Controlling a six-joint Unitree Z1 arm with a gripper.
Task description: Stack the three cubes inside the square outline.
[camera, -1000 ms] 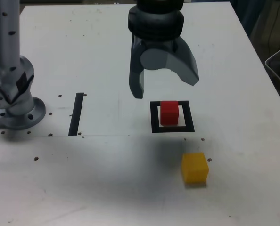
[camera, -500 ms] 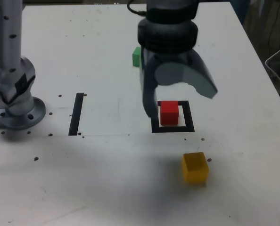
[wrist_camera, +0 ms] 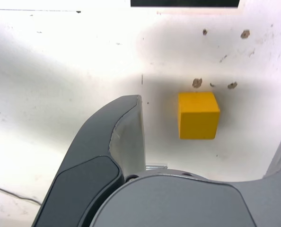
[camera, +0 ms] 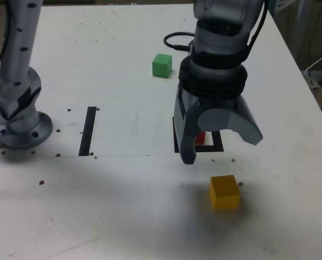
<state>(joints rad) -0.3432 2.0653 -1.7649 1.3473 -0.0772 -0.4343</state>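
Arm pose: the arm reaches down over the middle of the table (camera: pixel 123 49), wrist bent so the pincer (camera: pixel 220 143) hangs downward, tilted toward the camera.
Pincer: wide open and empty, one jaw reaching lower at the exterior view's left, the other higher at its right.
Yellow cube (camera: pixel 224 192): on the table, just in front of and below the pincer; in the wrist view (wrist_camera: pixel 198 115) it lies between the spread jaws, untouched.
Red cube (camera: pixel 200 137): inside the square outline (camera: pixel 217 147), mostly hidden behind the pincer; only a sliver shows.
Green cube (camera: pixel 161 65): alone toward the far side of the table, well apart from the others.
Black tape strip (camera: pixel 88 130): straight, toward the exterior view's left, near the arm's base (camera: pixel 17 116).
Change from a second ago: the pincer has come forward and lower, from behind the square outline to in front of it, now covering the red cube and uncovering the green one. The cubes have not shifted.
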